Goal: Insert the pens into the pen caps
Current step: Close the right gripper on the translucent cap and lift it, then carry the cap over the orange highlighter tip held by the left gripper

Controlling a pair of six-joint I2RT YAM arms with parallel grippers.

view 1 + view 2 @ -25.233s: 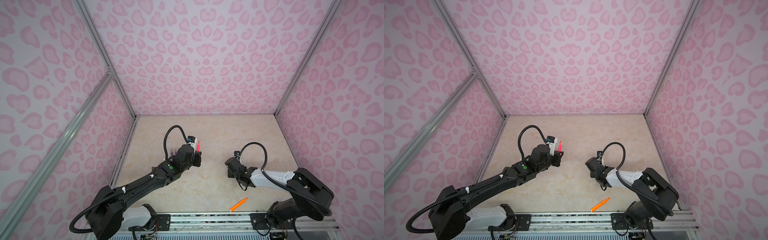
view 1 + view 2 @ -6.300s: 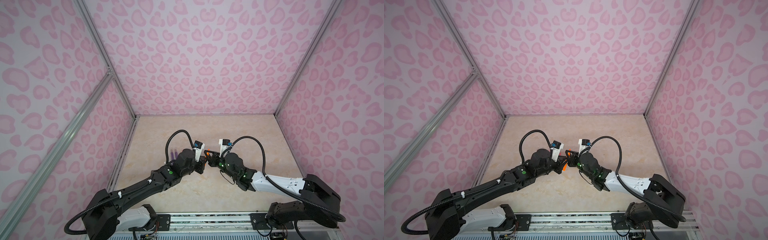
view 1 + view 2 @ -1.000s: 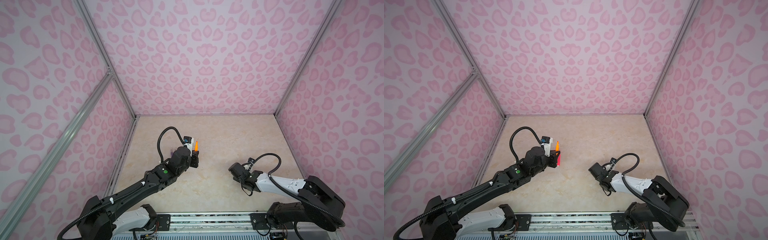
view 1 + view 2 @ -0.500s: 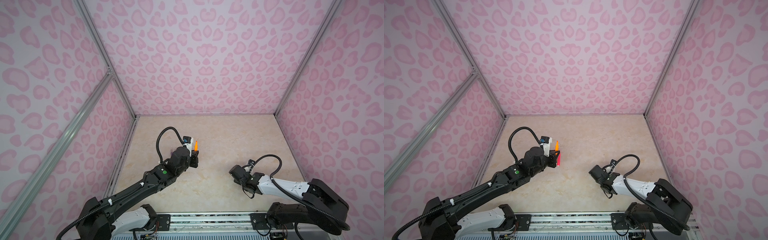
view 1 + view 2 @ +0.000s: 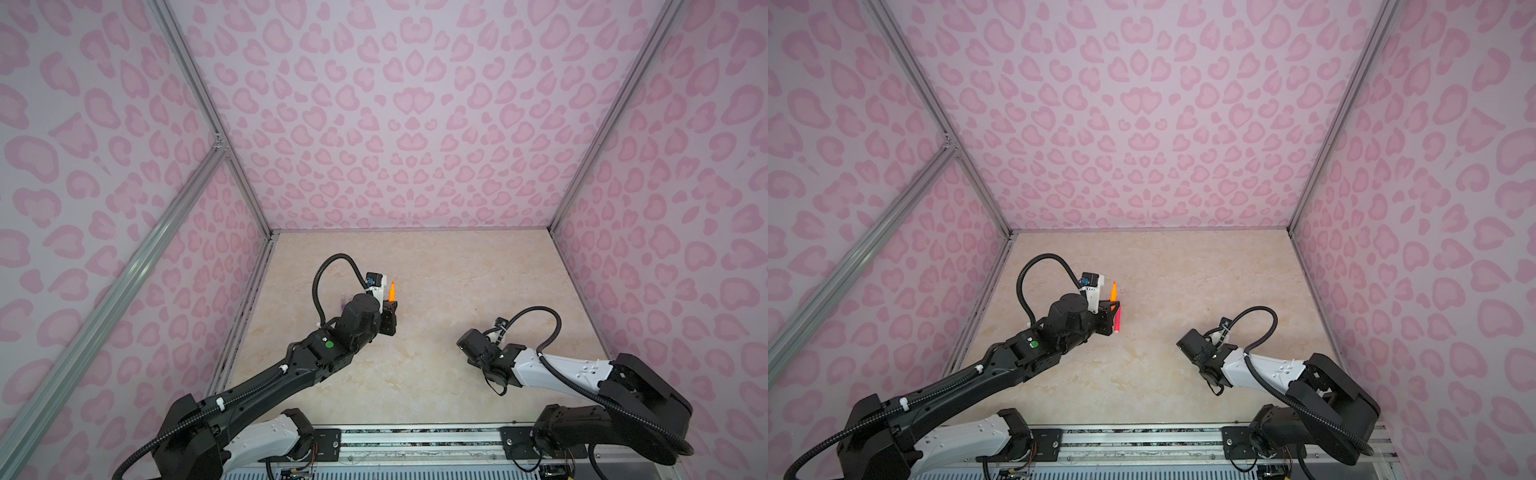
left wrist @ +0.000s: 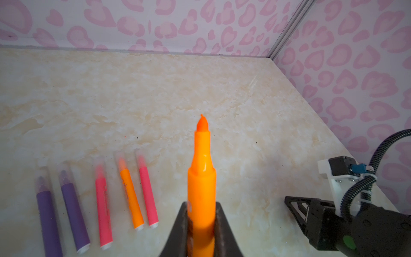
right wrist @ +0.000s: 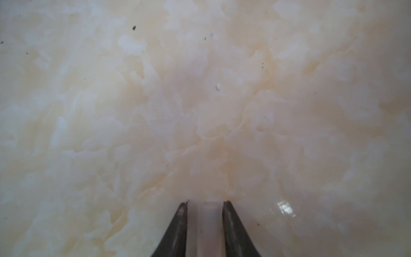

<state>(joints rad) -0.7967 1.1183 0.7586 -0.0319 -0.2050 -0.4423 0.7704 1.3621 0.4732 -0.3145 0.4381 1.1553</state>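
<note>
My left gripper (image 6: 201,205) is shut on an uncapped orange pen (image 6: 201,178), held upright with its pointed tip up; both top views show the pen (image 5: 392,291) (image 5: 1113,291) above the left-middle of the table. My right gripper (image 7: 205,202) points down at the table with a clear pen cap (image 7: 209,222) filling the gap between its jaws. In a top view this gripper (image 5: 463,347) is low over the right side, and the cap is hidden there. Several capped pens lie in a row: two purple (image 6: 74,213), two pink-red (image 6: 103,211) and one orange (image 6: 131,195).
The beige marble table (image 5: 415,374) is boxed in by pink patterned walls (image 5: 395,124) on three sides. A metal rail (image 5: 415,432) runs along the front edge. One pink-red pen (image 5: 1118,320) shows just beside the left gripper.
The right gripper's jaws have barely changed their opening around the clear cap while the arm stayed low over the table. The left arm has kept still with the orange pen.
</note>
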